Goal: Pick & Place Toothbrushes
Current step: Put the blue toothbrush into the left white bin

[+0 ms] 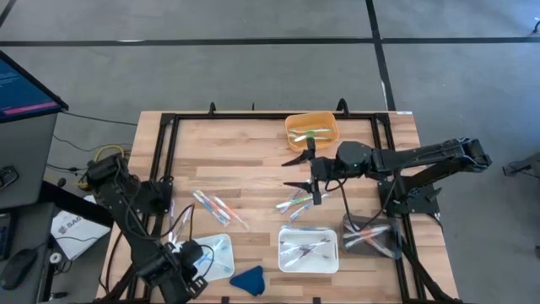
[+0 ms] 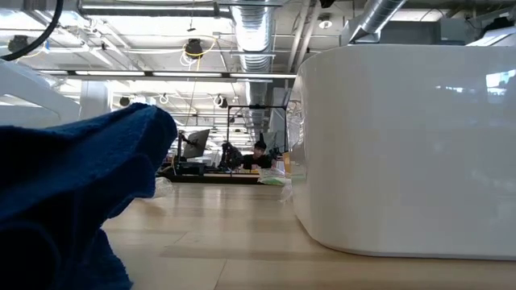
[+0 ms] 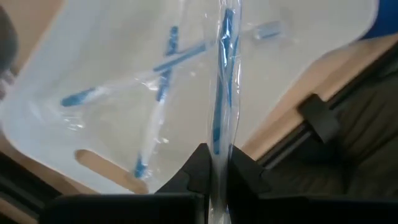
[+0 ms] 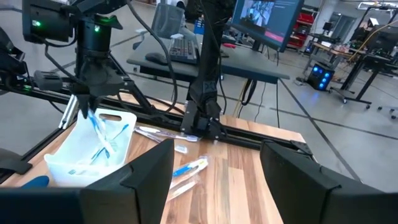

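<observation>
Your overhead camera lays out the whole table (image 1: pixel 253 160): the left gripper (image 1: pixel 192 257) sits at the near left corner over a white tray (image 1: pixel 221 253), and the right gripper (image 1: pixel 305 173) hangs over the middle of the table, between the orange bin (image 1: pixel 312 131) and a second white tray (image 1: pixel 309 250). Your left wrist camera shows what the left gripper (image 3: pixel 214 177) is doing: its jaws are pressed together on a wrapped blue toothbrush (image 3: pixel 222 81), which hangs over the tray (image 3: pixel 298 37). In that tray you see three or so more blue-and-white toothbrushes (image 3: pixel 165 62) lying crossed over each other. Your right wrist camera confirms this from across the table: the left gripper (image 4: pixel 87 102) holds the blue toothbrush (image 4: pixel 99 127) nearly upright, its long axis steep, with the lower end down inside the tray (image 4: pixel 68 158). The same camera shows the right gripper (image 4: pixel 217 180) with its jaws spread wide and nothing between them.

From above, the orange bin holds a green toothbrush (image 1: pixel 310 133); the middle white tray holds a few pale toothbrushes (image 1: pixel 305 248) lying crosswise; a dark grey bin (image 1: pixel 371 239) at the right holds pink ones (image 1: pixel 368 236) lying roughly left to right. Loose wrapped toothbrushes (image 1: pixel 218 207) lie slanted on the wood left of centre, and another small cluster (image 1: pixel 294 203) sits just below the right gripper. A blue cloth (image 1: pixel 247 279) lies at the near edge beside the left tray.

Your table-level camera gives you little: the blue cloth (image 2: pixel 72 201) and a white tray wall (image 2: pixel 403 145) fill it.
</observation>
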